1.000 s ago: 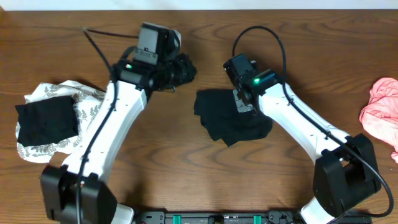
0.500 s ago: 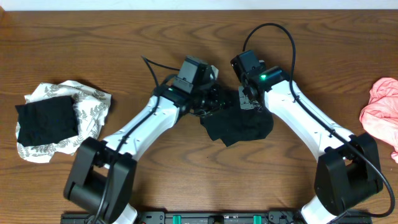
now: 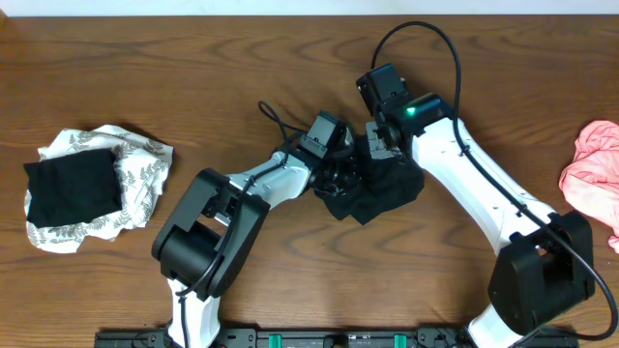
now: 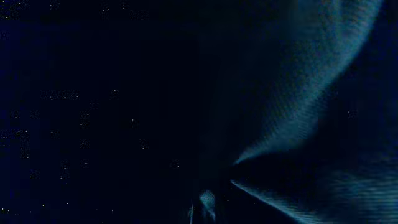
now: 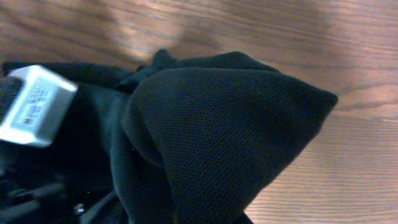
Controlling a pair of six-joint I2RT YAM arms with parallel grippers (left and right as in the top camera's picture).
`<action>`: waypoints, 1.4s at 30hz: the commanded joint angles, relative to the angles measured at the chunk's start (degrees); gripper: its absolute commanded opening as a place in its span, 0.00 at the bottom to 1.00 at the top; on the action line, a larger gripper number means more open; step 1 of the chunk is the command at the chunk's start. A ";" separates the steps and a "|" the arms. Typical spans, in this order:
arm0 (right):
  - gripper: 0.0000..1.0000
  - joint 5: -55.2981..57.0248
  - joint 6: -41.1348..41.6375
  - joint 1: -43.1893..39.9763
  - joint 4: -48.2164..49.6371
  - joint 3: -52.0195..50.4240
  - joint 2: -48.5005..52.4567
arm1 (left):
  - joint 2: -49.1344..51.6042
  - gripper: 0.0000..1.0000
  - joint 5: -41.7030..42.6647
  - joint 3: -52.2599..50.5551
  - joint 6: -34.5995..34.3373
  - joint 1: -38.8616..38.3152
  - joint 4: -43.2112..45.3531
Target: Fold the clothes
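black shirt (image 3: 385, 198): bunched mid-table, lying crosswise, just below both grippers
left gripper (image 3: 344, 178): part open at its upper left edge
right gripper (image 3: 380, 155): pinching its top edge, equally near

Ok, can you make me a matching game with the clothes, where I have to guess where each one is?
Things:
1. pink cloth
2. leaf-print cloth
3. black shirt
4. small black piece

Places:
A. in the middle, bunched up
B. lying on top of the leaf-print cloth
C. far right
D. far left, partly covered

Pairs: 1-C, 2-D, 3-A, 4-B
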 commanded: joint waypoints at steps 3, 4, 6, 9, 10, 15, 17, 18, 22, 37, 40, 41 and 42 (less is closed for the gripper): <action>0.01 0.57 -0.70 1.27 -0.15 1.62 -0.42 | -0.20 0.14 2.34 -0.63 0.11 -0.13 0.17; 0.01 0.96 -0.70 1.25 -0.28 1.62 -0.42 | -0.76 0.14 2.78 -0.63 0.85 0.20 0.04; 0.01 1.90 -0.72 1.20 -0.48 1.62 -0.42 | -2.84 0.14 2.75 -0.63 2.10 0.94 -0.96; 0.01 2.19 -0.72 1.22 -0.46 1.62 -0.42 | -6.27 0.14 2.78 -0.63 2.29 1.92 -1.95; 0.01 2.36 -0.72 1.22 -0.46 1.62 -0.42 | -7.78 0.14 2.71 -0.63 2.32 2.27 -2.32; 0.01 4.09 -1.81 1.22 -0.57 1.62 -0.42 | -14.51 0.23 1.81 -0.63 3.26 3.87 -4.74; 0.01 4.07 -2.23 1.22 -0.61 1.62 -0.42 | -16.74 0.25 0.76 -0.63 3.89 4.70 -7.13; 0.01 4.07 -2.58 1.22 -0.59 1.62 -0.42 | -17.79 0.25 -0.02 -0.63 4.48 5.20 -8.74; 0.01 3.98 -4.20 1.73 0.04 1.62 -0.42 | -20.94 0.26 -5.46 -0.63 7.32 7.56 -15.04; 0.01 -0.52 -13.25 7.89 6.67 1.62 -0.20 | -36.54 0.26 -20.48 -0.63 20.65 27.15 -33.29; 0.01 1.11 -14.34 8.96 6.99 1.60 0.70 | -40.74 0.25 -20.50 -0.63 22.49 30.25 -35.06; 0.01 1.55 -14.84 9.35 6.99 1.60 0.96 | -41.88 0.26 -20.50 -0.63 22.84 30.93 -35.47; 0.01 1.90 -15.45 9.81 7.04 1.60 1.70 | -43.15 0.26 -20.52 -0.63 22.95 31.65 -35.89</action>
